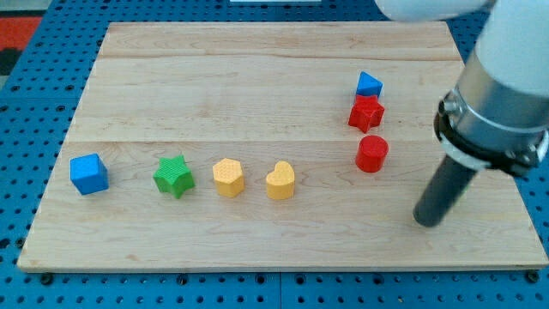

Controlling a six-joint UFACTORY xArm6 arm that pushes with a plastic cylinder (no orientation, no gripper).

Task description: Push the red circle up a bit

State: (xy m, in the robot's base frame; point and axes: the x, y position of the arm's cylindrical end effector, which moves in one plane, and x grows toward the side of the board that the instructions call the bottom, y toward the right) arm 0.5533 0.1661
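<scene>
Nearest you, toward the view's bottom right, my tip rests on the bench, well clear of every block; there is no gripper on this arm, so you have nothing clenched or released to check, only a dark rod hanging from the grey and white arm that fills the view's top right corner. Look up and to the left of the tip and you find the red circle, near but not touching it, with bare wood between them. Level with that stretch, running toward the view's left, you see a row of four spaced blocks: a yellow heart, a yellow hexagon, a green star and, well apart at the far left, a blue cube. Farther back, just above the red circle, sits a red star, and directly behind it, apparently touching, a small blue block whose shape you cannot make out for certain.
</scene>
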